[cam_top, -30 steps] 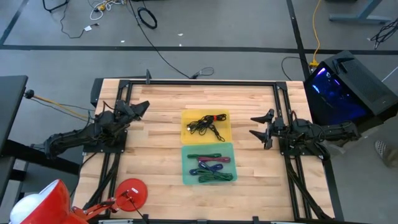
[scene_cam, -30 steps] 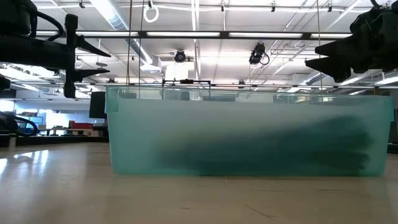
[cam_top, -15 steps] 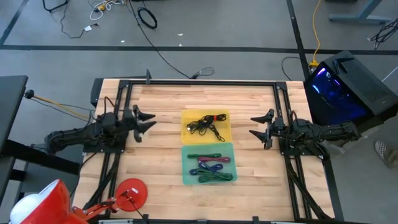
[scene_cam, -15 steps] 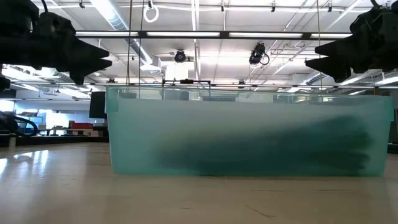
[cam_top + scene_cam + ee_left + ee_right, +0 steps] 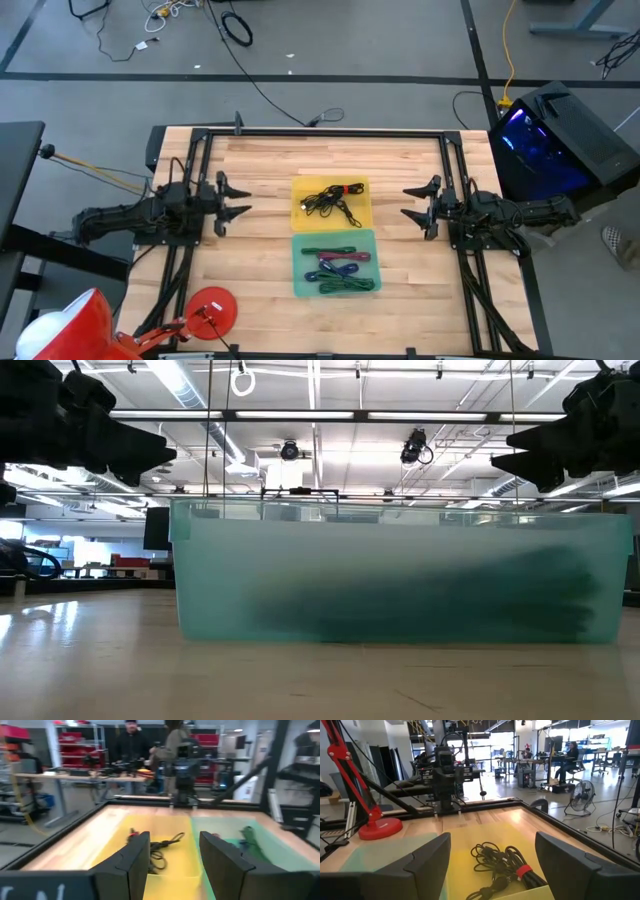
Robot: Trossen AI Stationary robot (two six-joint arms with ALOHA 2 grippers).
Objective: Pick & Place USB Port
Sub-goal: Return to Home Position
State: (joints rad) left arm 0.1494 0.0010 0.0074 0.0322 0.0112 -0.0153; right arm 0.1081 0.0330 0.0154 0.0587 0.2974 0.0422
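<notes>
Setting: a wooden table [image 5: 260, 260] seen from above, with a dark robot arm at each side and two small bins in the middle.
Yellow bin: the yellow bin [image 5: 362, 212] sits at the table's centre, on the far side of the pair, with a coiled black charger cable [image 5: 328, 200] lying inside it.
Second bin: a blue-green bin [image 5: 298, 262] touches the yellow bin's near edge and holds a bundle of coloured cables [image 5: 338, 268] in green, pink and blue.
Left gripper: the left gripper [image 5: 240, 199] hangs above the table to the left of the yellow bin, well apart from it, fingers spread and holding nothing.
Right gripper: the right gripper [image 5: 405, 203] hangs to the right of the yellow bin, facing it, fingers also spread and empty.
Loose cables: none show on the bare wood, so the sorting looks finished.
Step in hand: most likely the return to rest, with both arms drawn back to their own sides.
Next move: judged to need only folding each arm onto its base, keeping the fingers clear of the bin rims.
Surroundings: a red lamp [image 5: 210, 305] stands at the near left corner, and people [image 5: 131, 742] work at benches beyond the table.
</notes>
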